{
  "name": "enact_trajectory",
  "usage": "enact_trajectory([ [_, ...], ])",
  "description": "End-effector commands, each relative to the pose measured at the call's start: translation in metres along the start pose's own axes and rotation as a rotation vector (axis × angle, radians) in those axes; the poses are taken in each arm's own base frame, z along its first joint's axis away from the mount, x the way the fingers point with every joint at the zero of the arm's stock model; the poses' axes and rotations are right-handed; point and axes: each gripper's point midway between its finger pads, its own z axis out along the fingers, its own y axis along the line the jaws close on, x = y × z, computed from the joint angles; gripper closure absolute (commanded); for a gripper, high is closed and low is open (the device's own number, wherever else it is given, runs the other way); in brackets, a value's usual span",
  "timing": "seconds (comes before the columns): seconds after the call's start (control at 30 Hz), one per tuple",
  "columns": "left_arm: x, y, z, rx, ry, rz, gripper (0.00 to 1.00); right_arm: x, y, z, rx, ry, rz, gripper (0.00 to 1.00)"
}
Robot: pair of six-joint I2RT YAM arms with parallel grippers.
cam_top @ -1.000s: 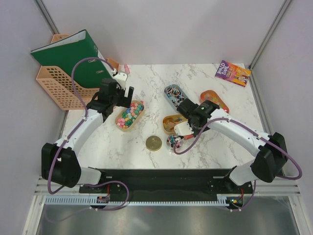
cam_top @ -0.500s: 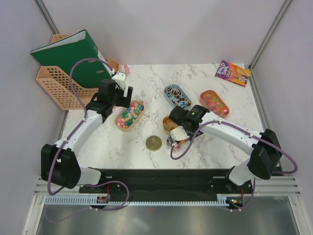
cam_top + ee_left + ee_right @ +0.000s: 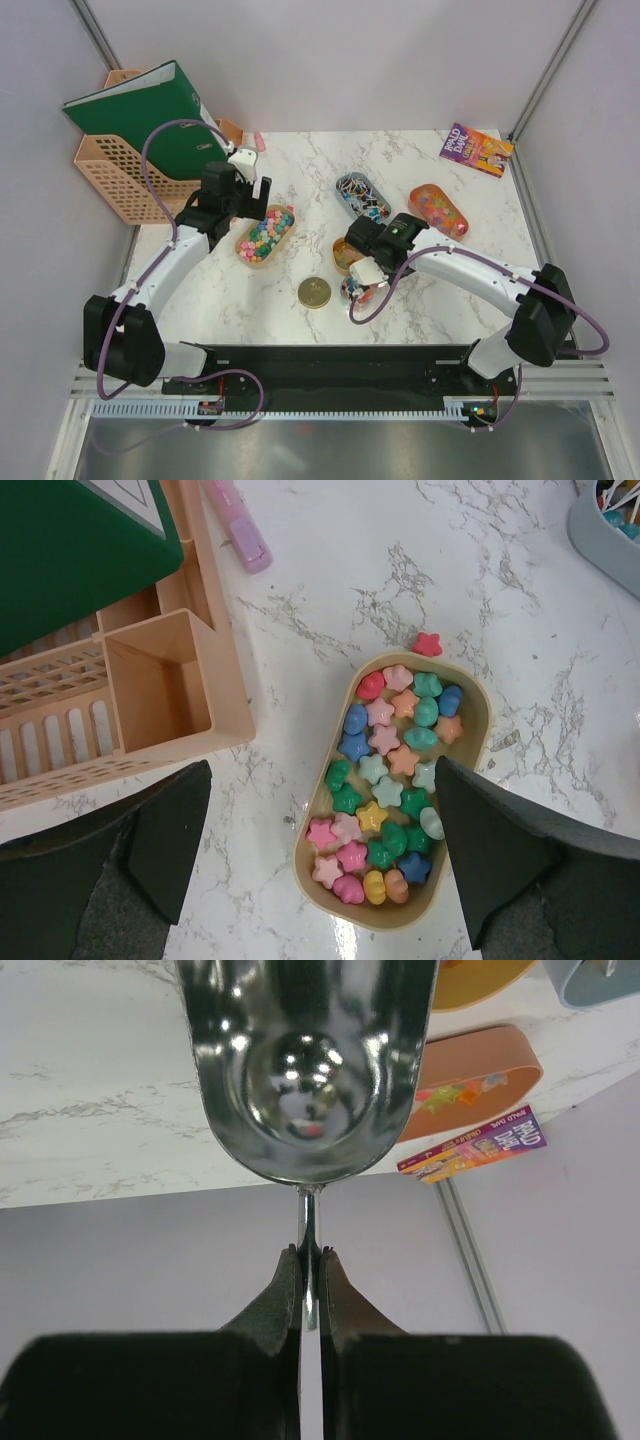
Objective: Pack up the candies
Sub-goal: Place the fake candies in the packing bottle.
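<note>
Looking down from above, the left end effector (image 3: pixel 252 192) hangs spread wide over the far end of a tan tray (image 3: pixel 243 257). The tray sits left of the tabletop's (image 3: pixel 250 300) middle and is heaped with candies (image 3: pixel 265 235) in mixed colours. The right end effector (image 3: pixel 366 272) is raised near the middle, just right of a gold lid (image 3: pixel 314 292) that lies toward the near edge. A book (image 3: pixel 476 150) lies at the far right corner. A peach basket (image 3: pixel 115 180) holding a green binder (image 3: pixel 140 115) stands at the far left corner.

From the left wrist, the left end effector (image 3: pixel 320 820) has its fingers (image 3: pixel 170 850) wide apart, one on each side of the tray (image 3: pixel 484 705). The candies (image 3: pixel 385 780) nearly fill the tray. One red star candy (image 3: pixel 428 643) lies on the marble just outside its far rim. A pink marker (image 3: pixel 238 525) lies beside the basket (image 3: pixel 225 680).

From the right wrist, the right end effector (image 3: pixel 308 1270) is pressed together on the thin handle of a silver scoop (image 3: pixel 300 1070). No candy shows in the scoop's bowl. An orange tray (image 3: pixel 480 1070) and the book (image 3: pixel 480 1145) show beyond it.
</note>
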Motion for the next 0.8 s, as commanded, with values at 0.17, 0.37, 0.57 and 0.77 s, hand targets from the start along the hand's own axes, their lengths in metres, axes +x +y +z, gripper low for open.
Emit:
enact_trajectory([
  [0.17,-0.014,0.003,-0.003,-0.012,-0.053,-0.042,0.0,-0.011,-0.008,-0.008,0.032,0.022,-0.005,1.0],
  [0.37,-0.014,0.005,-0.003,-0.022,-0.053,-0.041,0.0,-0.012,-0.01,-0.01,0.043,0.022,0.016,1.0],
  [0.57,-0.014,0.003,0.004,-0.018,-0.042,-0.047,0.0,-0.003,-0.009,-0.014,0.048,0.046,0.05,1.0],
  [0.77,-0.015,0.001,0.009,-0.004,-0.025,-0.052,0.0,0.008,-0.005,-0.012,0.047,0.037,0.153,1.0],
])
